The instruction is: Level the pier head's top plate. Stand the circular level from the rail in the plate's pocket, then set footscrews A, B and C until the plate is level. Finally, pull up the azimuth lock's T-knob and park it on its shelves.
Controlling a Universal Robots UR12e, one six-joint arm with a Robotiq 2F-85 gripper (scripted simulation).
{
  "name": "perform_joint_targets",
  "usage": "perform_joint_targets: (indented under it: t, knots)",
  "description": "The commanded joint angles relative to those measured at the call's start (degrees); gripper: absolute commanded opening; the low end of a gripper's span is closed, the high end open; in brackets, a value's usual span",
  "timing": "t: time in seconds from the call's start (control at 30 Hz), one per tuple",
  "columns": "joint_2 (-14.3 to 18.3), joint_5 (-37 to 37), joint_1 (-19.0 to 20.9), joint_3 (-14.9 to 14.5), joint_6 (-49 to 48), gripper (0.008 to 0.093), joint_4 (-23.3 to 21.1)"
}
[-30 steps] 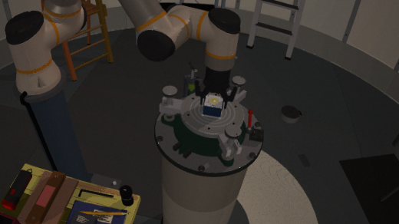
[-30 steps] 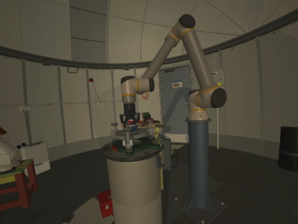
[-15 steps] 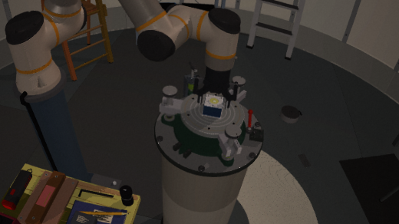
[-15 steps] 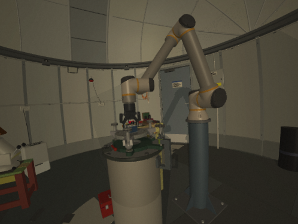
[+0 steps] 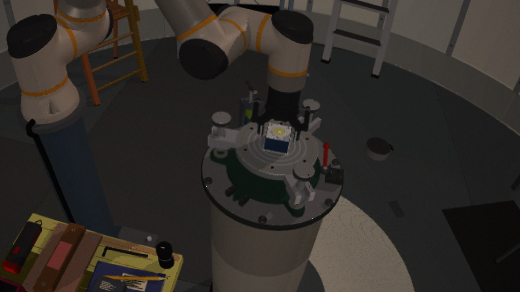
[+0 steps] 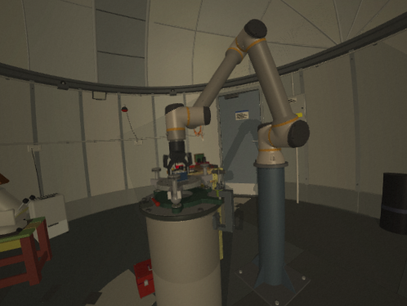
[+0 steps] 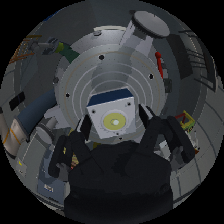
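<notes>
My gripper (image 7: 114,120) hangs open and empty over the middle of the pier head's round top plate (image 5: 278,152), its fingers either side of the circular level (image 5: 278,136). The level (image 7: 112,116) is a white-topped blue block with a yellow vial, standing upright at the plate's centre. Three footscrews with grey disc knobs stand around the plate: one at the left (image 5: 220,119), one at the back right (image 5: 311,105), one at the front (image 5: 304,171). The grey T-knob of the azimuth lock stands at the plate's back left.
The pier column (image 6: 184,249) carries the head, and the arm's blue pedestal (image 6: 270,223) stands beside it. A yellow tool cart (image 5: 85,257) sits low at the left, ladders (image 5: 357,30) stand at the back wall, and a small dark pot (image 5: 378,148) lies on the floor.
</notes>
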Motion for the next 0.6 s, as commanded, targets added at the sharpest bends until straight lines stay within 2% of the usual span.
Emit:
perform_joint_targets:
  t: [0.0, 0.57]
  knots:
    - [-0.09, 0.00, 0.00, -0.06, 0.00, 0.0880, 0.04]
    - [-3.04, 0.00, 0.00, -0.98, 0.00, 0.0880, 3.89]
